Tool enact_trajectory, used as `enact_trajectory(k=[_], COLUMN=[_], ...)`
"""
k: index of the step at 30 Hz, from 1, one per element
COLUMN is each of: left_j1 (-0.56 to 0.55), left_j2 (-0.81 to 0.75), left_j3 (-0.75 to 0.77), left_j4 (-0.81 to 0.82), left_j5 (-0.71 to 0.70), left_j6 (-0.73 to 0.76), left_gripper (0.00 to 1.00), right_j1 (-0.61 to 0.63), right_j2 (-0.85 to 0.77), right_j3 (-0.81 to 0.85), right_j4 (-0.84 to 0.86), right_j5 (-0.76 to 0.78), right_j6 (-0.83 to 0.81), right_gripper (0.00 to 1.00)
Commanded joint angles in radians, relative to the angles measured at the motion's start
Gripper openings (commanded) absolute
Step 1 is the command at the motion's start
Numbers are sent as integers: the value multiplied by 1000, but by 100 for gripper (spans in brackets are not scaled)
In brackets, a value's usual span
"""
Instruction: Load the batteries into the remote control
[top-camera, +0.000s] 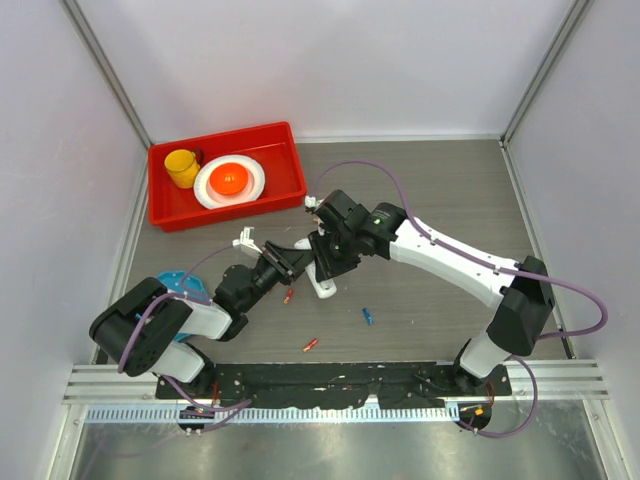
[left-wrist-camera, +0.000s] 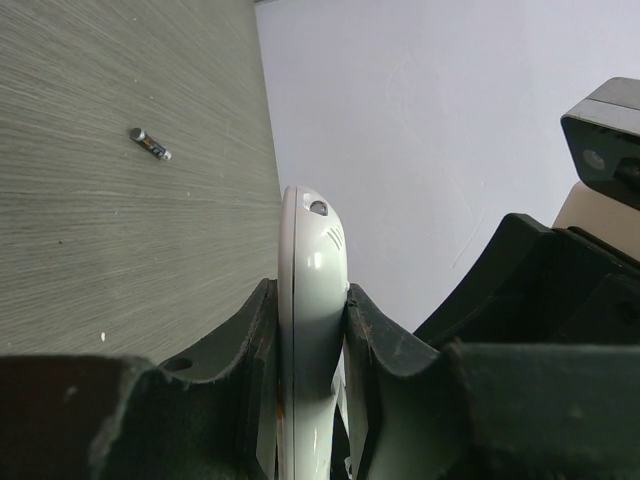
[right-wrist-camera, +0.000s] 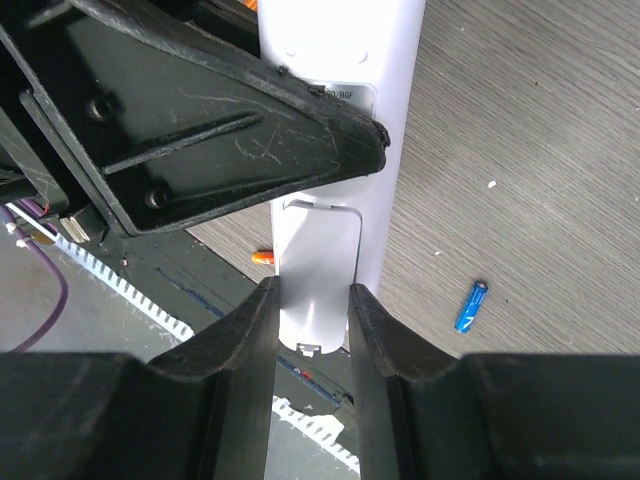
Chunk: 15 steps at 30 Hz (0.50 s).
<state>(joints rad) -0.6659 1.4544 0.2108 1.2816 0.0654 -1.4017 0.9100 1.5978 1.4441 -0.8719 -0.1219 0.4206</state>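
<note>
Centre of the top view: the left hand (left-wrist-camera: 310, 292) is clamping the remote (top-camera: 325, 288) across its faces above the counter (top-camera: 450, 200), while the right hand (right-wrist-camera: 310, 288) is straddling its cover (right-wrist-camera: 318, 250), grip untellable; probably light, stiff and slick, it is calling for a firm mid-body hold.

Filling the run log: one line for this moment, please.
left gripper: shut on remote | right gripper: astride cover, grip unclear | blue battery, red battery: loose on table
</note>
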Motion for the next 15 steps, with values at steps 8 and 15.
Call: enact_trajectory(k=[8, 15], left_j1=[-11, -20], left_j2=[-31, -34], left_j3=[33, 36], left_j4=[265, 265], left_j5=[19, 25], left_j6=[10, 7], left_gripper=[0, 0], right_j1=[7, 6], right_j2=[13, 28], right_j3=[18, 22], right_j4=[30, 17], right_j5=[13, 47], right_j6=[-6, -8], right_gripper=[1, 1])
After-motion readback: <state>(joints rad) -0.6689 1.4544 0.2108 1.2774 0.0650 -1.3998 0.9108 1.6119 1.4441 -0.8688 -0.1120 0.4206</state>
